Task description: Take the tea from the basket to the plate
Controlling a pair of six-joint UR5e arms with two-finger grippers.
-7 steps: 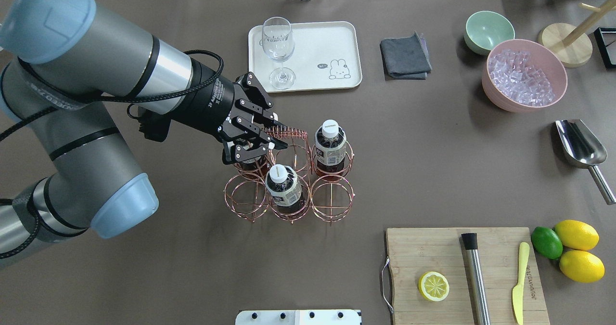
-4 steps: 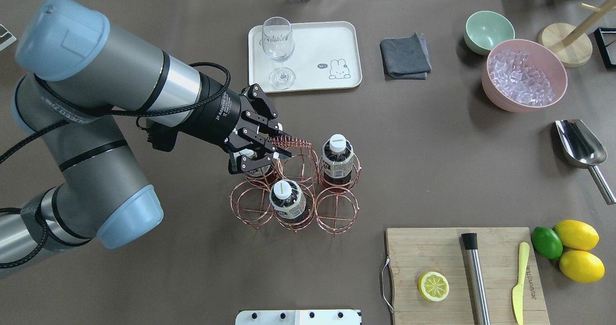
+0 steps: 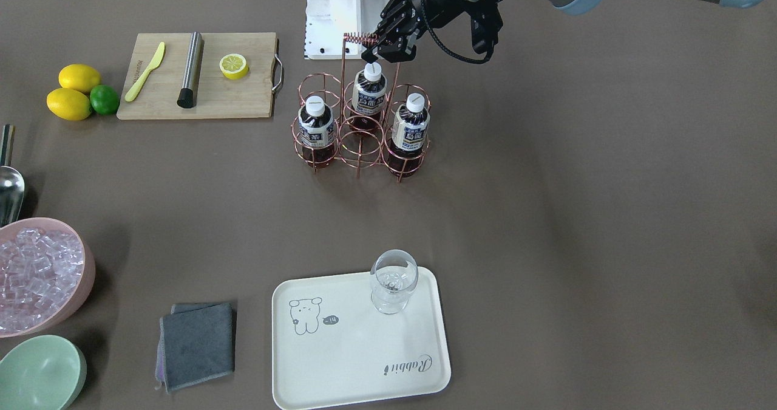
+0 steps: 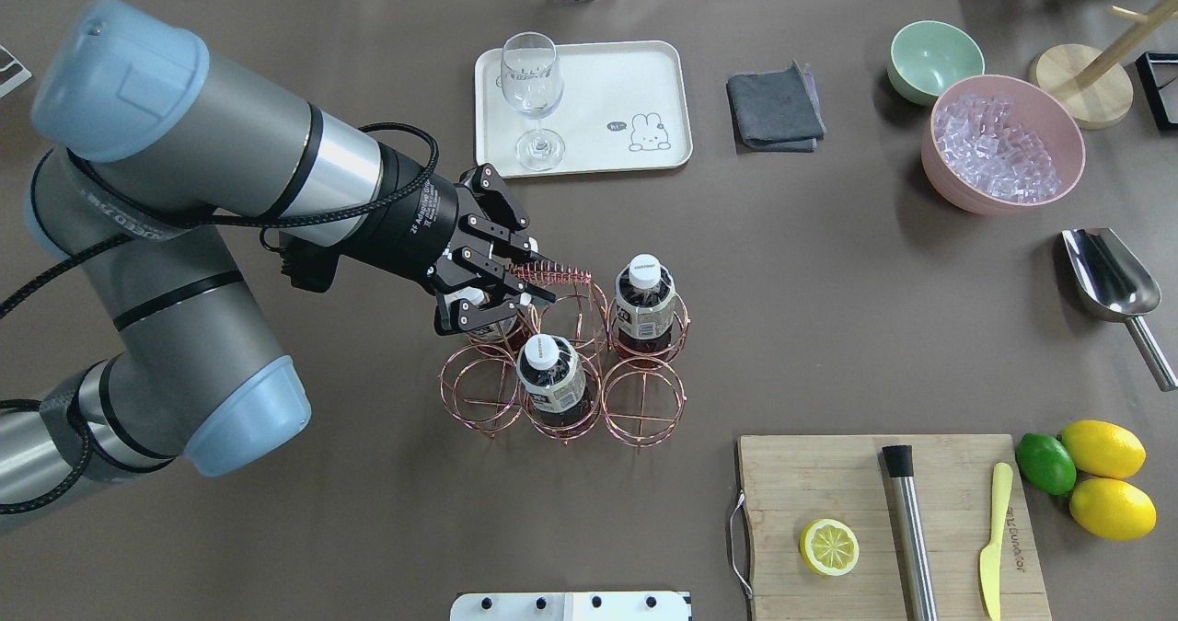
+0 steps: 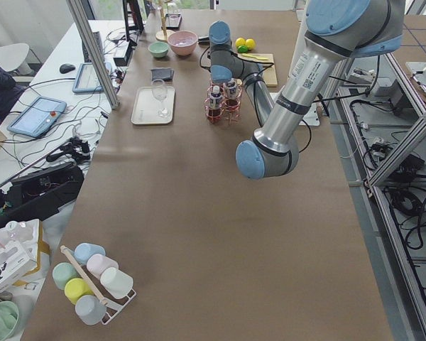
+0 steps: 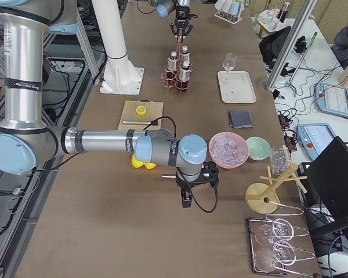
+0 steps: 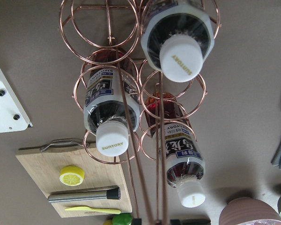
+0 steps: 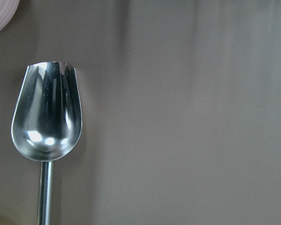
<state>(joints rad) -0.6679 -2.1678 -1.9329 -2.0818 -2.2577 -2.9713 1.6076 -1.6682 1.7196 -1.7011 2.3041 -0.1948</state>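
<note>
Tea bottle (image 3: 410, 127), upright in the mid-desk basket's (image 4: 641, 416) left plate-side cell, stands under the left gripper (image 4: 541, 277), itself clamped on the coiled handle (image 4: 568, 277), not on any bottle; plate (image 4: 598, 87) lies beyond.

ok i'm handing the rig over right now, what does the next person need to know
The left gripper looks closed on the coil-wrapped handle of the basket, not on a bottle.
The right gripper hangs above the metal scoop, away from the job; whether it is open or shut cannot be told.
The three tea bottles all stand in basket cells.
The plate holds only a stemmed glass near one corner.
Done: no tea is on the plate yet.
Left: grasp one bottle, lift it out and set it on the plate's bare part.
</note>
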